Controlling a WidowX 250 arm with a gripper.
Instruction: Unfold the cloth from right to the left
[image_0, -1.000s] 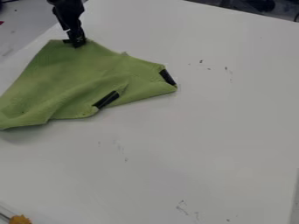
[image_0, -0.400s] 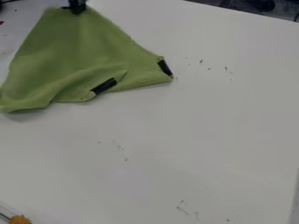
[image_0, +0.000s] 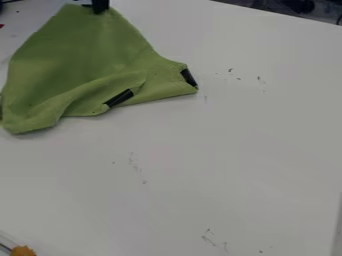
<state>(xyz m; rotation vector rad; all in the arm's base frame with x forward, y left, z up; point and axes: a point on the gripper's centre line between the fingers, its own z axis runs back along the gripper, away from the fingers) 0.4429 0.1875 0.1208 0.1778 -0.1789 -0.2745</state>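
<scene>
A green cloth (image_0: 77, 52) is being seen in the upper left of the camera view, its far edge being raised and its near edge being left folded and rumpled. Its lower left corner is being shown near the view's left edge, while its right corner is being pointed toward the middle of the desk (image_0: 234, 150). Two black strips are being carried by the cloth: one (image_0: 189, 77) is being placed at the right corner, the other (image_0: 119, 97) slantwise along the near edge, beside a fold.

At the top edge of the view, the cloth's far edge is being gripped by black fingers (image_0: 100, 6), which are being kept closed on the fabric; a small part of that edge is being covered by them.

Around the cloth, the white desk is being marked by small dark scuffs, some (image_0: 230, 70) to the right of the cloth, others (image_0: 137, 167) nearer the viewer. In the bottom left corner, well apart from the cloth, a yellow-orange object (image_0: 23, 250) is being cut off by the view's edge, beside a thin rod (image_0: 5, 247). Beyond the desk, at the top right, dark objects (image_0: 294, 5) are being partly shown.
</scene>
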